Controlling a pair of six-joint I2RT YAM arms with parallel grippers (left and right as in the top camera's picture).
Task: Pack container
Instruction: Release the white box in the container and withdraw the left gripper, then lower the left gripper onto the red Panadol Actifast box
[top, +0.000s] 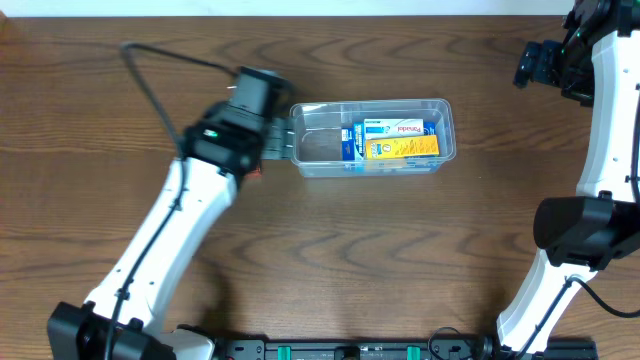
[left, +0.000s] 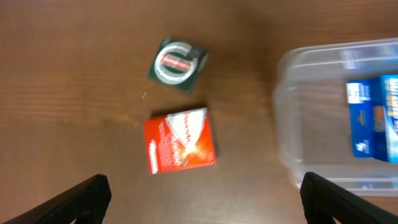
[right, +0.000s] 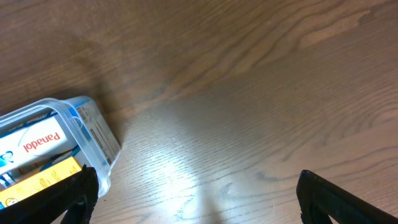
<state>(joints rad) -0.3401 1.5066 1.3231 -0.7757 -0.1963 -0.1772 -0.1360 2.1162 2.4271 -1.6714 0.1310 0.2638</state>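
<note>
The clear plastic container (top: 320, 150) lies on the wood table at centre. It holds a blue-and-white Panadol box (top: 392, 128) and a yellow box (top: 402, 148) in its right half. In the left wrist view the container (left: 311, 124) is at the right. A red box (left: 180, 140) and a dark green packet (left: 178, 65) lie on the table to its left. My left gripper (left: 202, 199) is open and empty, hovering above the table just short of the red box. My right gripper (right: 196, 196) is open and empty over bare table, right of the container's end (right: 93, 134).
The left arm (top: 180, 230) crosses the table's left half and covers the red box and green packet in the overhead view. A black cable (top: 165, 75) loops at back left. The right arm (top: 605, 120) stands at the right edge.
</note>
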